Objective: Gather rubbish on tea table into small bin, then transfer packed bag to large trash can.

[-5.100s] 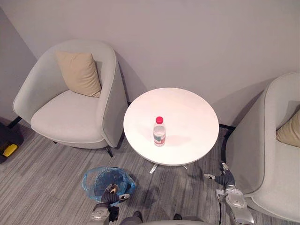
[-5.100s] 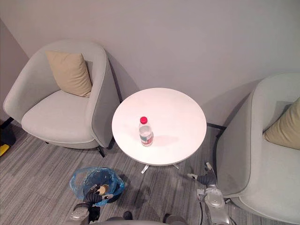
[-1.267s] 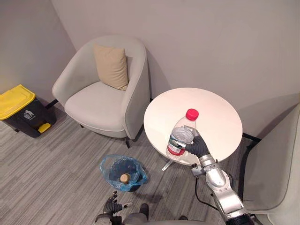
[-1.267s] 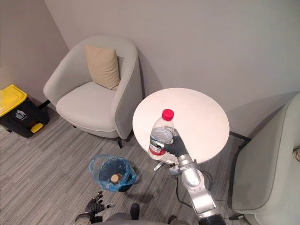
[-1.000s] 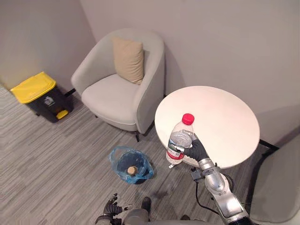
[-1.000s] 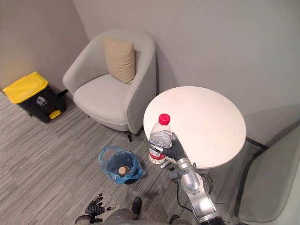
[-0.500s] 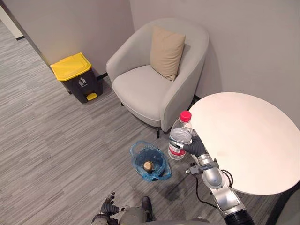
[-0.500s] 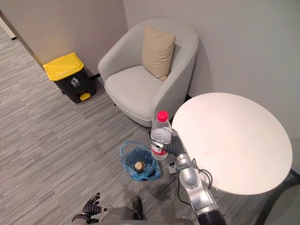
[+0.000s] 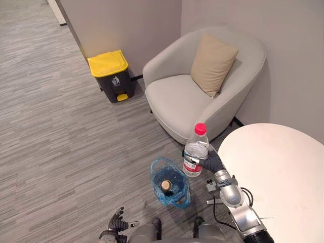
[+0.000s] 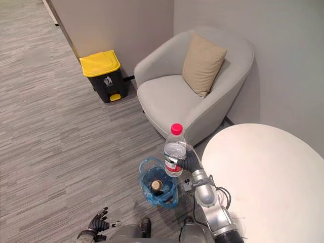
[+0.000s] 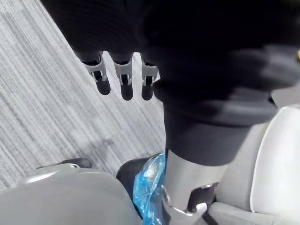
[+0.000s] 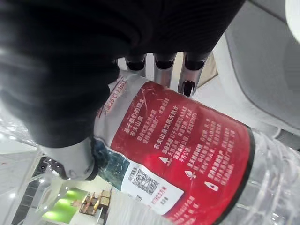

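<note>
The right hand [image 9: 211,163] has the water bottle [image 9: 196,152]. Its fingers [image 12: 161,70] curl round the red label and the thumb presses in from the other side, a full wrap on the bottle's lower half. The bottle is upright in the air, red cap [image 9: 201,128] on top, off the round white surface [image 9: 273,172] and held over the grey carpet floor [image 9: 61,142].

In the head views it hangs between the edge of the surface and the small bin [image 9: 154,174], just beside the bin's rim on the robot's right. Whether it is over the opening or a little short of it, I cannot tell.

The bin stands on the floor, lined with a blue bag [image 10: 164,200], and a small round tan thing [image 9: 166,186] lies in the bottom. Behind it sits a pale armchair [image 9: 177,101] with a tan cushion [image 9: 212,63] propped against the back.

Well apart, against the wall on the robot's left, stands the large trash can [image 9: 107,63], dark with its yellow lid closed.

The left hand [image 9: 117,220] shows low at the bottom edge, well above the floor. Its fingers [image 11: 123,79] are loose and nearly straight, holding nothing.
</note>
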Motion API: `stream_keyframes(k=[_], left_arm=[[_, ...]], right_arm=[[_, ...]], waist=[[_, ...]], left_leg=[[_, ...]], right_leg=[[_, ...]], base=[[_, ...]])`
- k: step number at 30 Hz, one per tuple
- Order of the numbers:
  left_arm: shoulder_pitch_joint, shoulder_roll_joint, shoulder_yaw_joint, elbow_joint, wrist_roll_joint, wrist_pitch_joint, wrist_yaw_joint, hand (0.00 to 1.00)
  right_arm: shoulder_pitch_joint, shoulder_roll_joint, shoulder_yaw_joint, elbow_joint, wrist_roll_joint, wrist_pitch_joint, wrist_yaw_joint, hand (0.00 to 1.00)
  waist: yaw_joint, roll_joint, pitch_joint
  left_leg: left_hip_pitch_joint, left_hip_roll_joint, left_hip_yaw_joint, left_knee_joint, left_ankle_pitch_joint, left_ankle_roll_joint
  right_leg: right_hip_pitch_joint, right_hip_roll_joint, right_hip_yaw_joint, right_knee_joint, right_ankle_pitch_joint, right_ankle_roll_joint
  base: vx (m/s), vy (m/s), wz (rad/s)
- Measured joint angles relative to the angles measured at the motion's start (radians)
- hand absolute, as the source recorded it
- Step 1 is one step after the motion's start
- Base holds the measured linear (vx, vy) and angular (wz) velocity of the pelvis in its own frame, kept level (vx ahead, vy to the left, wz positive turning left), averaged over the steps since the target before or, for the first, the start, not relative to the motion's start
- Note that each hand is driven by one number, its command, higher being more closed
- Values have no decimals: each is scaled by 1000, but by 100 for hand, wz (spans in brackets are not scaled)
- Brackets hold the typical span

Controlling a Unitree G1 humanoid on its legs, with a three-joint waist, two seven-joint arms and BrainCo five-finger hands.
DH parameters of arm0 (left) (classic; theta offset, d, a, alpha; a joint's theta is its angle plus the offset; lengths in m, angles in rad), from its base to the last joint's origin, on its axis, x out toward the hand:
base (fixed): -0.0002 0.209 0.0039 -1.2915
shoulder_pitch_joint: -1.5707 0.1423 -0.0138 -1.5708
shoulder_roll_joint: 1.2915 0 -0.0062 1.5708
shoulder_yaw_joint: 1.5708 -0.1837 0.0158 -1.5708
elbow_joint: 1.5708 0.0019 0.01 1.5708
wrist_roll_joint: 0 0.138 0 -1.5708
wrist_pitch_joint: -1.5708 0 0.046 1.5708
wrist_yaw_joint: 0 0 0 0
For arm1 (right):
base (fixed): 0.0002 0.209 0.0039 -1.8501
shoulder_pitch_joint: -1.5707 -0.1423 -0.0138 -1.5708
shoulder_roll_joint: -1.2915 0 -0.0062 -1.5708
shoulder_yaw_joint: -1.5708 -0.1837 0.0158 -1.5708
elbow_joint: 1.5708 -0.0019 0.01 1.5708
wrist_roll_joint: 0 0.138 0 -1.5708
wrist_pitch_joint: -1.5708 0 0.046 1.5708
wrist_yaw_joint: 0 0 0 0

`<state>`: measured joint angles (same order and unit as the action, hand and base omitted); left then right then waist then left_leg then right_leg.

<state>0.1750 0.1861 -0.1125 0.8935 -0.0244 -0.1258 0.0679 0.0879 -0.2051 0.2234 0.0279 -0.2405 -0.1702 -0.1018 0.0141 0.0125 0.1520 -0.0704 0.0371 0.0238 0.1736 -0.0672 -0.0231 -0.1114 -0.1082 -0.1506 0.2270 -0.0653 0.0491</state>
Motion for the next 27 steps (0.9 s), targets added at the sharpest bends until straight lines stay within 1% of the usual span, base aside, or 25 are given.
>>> stream_keyframes(k=[6,10,12,14,15,16,18,20,21,23,24,25,27], left_arm=[[1,1,0,2,3,-1,0,0],[0,3,0,2,19,-2,0,0],[-3,5,0,2,19,-3,0,0],[-27,4,0,2,19,-3,1,0],[-53,1,0,0,19,-3,2,0],[-71,-3,0,0,18,-3,3,0],[-119,-8,0,-2,16,-5,7,0],[-139,-9,5,-4,14,-10,14,0],[-154,-13,7,-7,1,-10,24,0],[-175,-18,8,-32,-5,-11,28,0],[-191,-22,8,-49,-12,-12,31,0],[-200,-24,9,-53,-15,-12,34,0],[-232,-33,11,-84,-35,-13,46,0]], right_arm=[[21,1,-17,1,2,0,16,100],[11,3,48,47,4,-4,27,100],[-16,0,101,109,5,-3,46,100],[-53,-11,134,125,5,-2,53,100],[-93,-29,154,134,5,-2,58,100],[-126,-38,168,148,5,-2,58,100],[-217,-50,199,186,5,0,57,100],[-265,-58,220,199,3,1,55,100],[-290,-61,227,199,3,1,53,100],[-322,-61,228,202,2,2,39,100],[-340,-61,228,204,-2,7,32,100],[-347,-61,229,204,-6,11,27,100],[-377,-62,227,204,-7,25,7,100]], waist=[[3,-3,1],[7,-5,2],[7,-3,6],[18,7,32],[26,17,60],[27,23,78],[31,33,134],[32,38,168],[32,44,184],[32,48,212],[35,51,224],[39,54,230],[57,52,261]], left_leg=[[13,-1,-26,-18,1,-1],[7,-9,-37,-16,1,-1],[-29,-15,-52,8,1,-1],[-74,-20,-63,43,0,-1],[-116,-24,-69,79,-1,0],[-144,-26,-72,101,-3,0],[-217,-37,-83,165,-20,-3],[-265,-40,-77,205,-28,6],[-307,-39,-70,230,-28,6],[-357,-31,-43,252,-27,6],[-404,-24,-23,271,-27,6],[-426,-18,-11,285,-27,6],[-485,-7,10,326,-27,6]], right_leg=[[50,1,-26,-45,10,5],[55,-5,-34,-56,15,9],[40,-10,-52,-48,15,9],[1,-14,-61,-16,14,8],[-34,-17,-64,17,11,5],[-60,-21,-65,39,8,3],[-133,-38,-69,125,-19,2],[-183,-53,-67,182,-43,2],[-226,-59,-66,210,-47,4],[-287,-72,-66,246,-51,5],[-336,-81,-64,277,-53,3],[-358,-85,-65,294,-56,3],[-426,-99,-55,352,-66,0]], base=[[17,-5,14],[-10,31,7],[-43,22,26],[-91,10,22],[-125,2,19],[-199,21,19],[-255,55,22],[-244,40,16],[-211,25,13],[-199,3,19],[-148,-13,19],[-137,-16,12],[-139,-26,3]])
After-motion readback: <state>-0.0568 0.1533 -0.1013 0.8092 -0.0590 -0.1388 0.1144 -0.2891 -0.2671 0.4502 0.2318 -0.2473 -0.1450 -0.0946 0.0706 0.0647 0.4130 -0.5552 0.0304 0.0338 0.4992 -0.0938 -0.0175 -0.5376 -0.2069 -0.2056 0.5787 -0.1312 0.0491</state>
